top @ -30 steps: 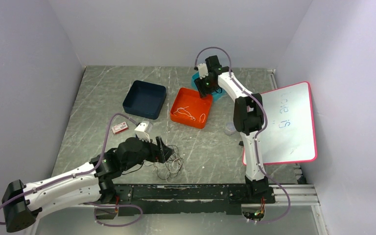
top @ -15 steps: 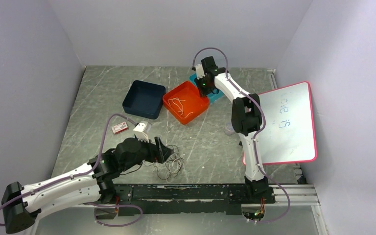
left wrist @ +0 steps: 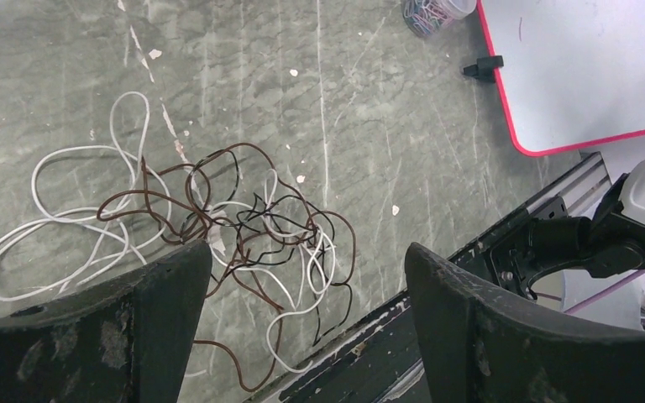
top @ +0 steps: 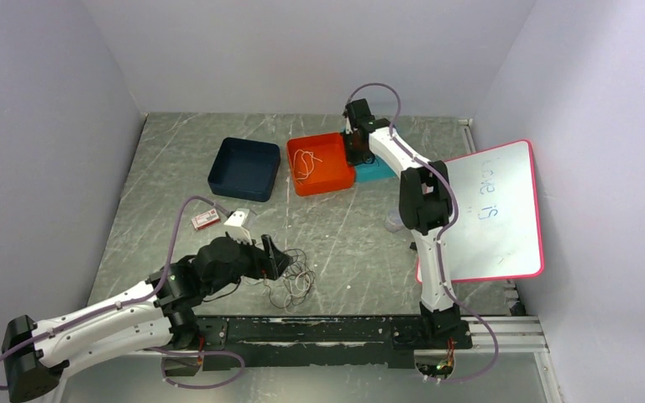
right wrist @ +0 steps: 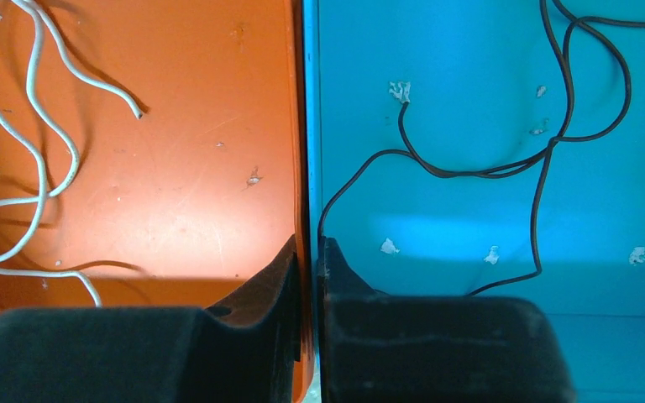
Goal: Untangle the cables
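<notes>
The left gripper (left wrist: 306,256) hangs with its fingers wide apart over the tangled cables (left wrist: 243,227), white, brown and black loops near the surface's (left wrist: 369,101) near edge, unmoved. The orange tray (right wrist: 176,193) has swung square. The right gripper (right wrist: 309,252), apart a second ago, now clamps its right wall, against the teal tray (right wrist: 437,101). A white cable (right wrist: 42,151) lies in the orange tray, a black cable (right wrist: 554,126) in the teal. From above, the arm hides most of the teal tray.
</notes>
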Controlling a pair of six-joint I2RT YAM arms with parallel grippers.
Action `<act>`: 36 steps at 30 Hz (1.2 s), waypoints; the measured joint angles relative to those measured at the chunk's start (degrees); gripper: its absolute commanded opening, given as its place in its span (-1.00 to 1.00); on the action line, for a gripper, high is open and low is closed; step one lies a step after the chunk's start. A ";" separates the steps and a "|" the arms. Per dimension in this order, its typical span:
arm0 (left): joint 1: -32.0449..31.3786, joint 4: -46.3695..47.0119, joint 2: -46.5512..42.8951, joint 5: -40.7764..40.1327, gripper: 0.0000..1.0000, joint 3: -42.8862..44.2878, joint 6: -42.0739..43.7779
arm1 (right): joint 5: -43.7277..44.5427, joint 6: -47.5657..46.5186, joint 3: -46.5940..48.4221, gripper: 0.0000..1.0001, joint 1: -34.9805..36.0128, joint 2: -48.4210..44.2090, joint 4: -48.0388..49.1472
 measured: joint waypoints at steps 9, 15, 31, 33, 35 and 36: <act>0.00 -1.92 0.04 -2.10 0.78 1.09 -0.68 | 3.34 10.80 -8.48 -1.00 1.95 -4.90 3.28; 0.00 -2.23 1.05 -2.14 0.77 1.46 -1.16 | 5.44 17.84 -15.45 -1.00 4.31 -9.38 4.74; 0.00 -3.85 2.32 -3.85 0.86 1.73 -3.80 | 6.91 27.80 -22.84 -0.21 7.15 -15.80 5.03; 0.00 -4.61 2.05 -4.31 0.94 1.73 -4.31 | 7.06 27.47 -23.54 -0.02 7.26 -18.60 4.90; 0.00 -5.77 1.51 -4.81 0.98 1.84 -4.85 | 7.48 26.77 -23.76 0.08 7.34 -21.88 4.96; 0.00 -6.32 1.31 -5.14 0.99 2.01 -5.14 | 7.72 26.32 -23.93 0.09 7.32 -23.58 5.03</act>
